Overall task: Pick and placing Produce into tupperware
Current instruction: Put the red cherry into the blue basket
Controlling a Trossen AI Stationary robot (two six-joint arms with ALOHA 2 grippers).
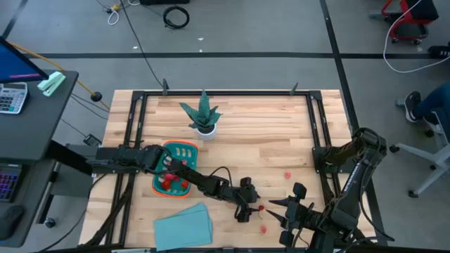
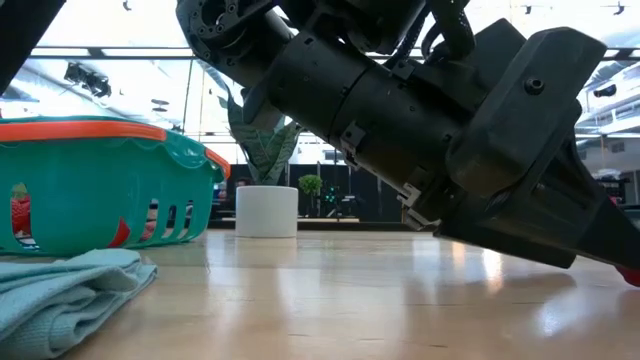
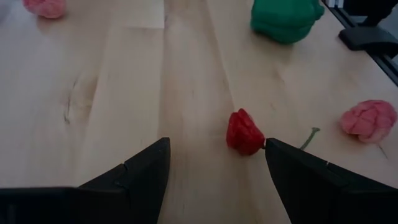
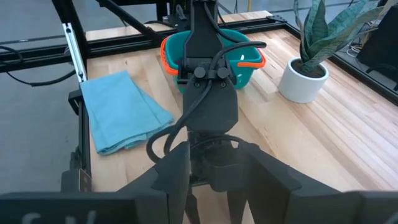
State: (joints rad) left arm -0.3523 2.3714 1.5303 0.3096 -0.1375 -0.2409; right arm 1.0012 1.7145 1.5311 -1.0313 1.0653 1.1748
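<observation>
four produce pieces (image 3: 245,132) dot the pale wooden table (image 3: 112,93).

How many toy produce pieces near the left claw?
4: red piece at the left claw, green piece beyond, one pink piece nearby, another pink piece farther. More may be hidden.

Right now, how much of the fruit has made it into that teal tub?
Some red pieces already lie in the tupperware. The left gripper, jaws open, is lined up on a red piece on the table. Two pink pieces and a green one remain out.
</observation>
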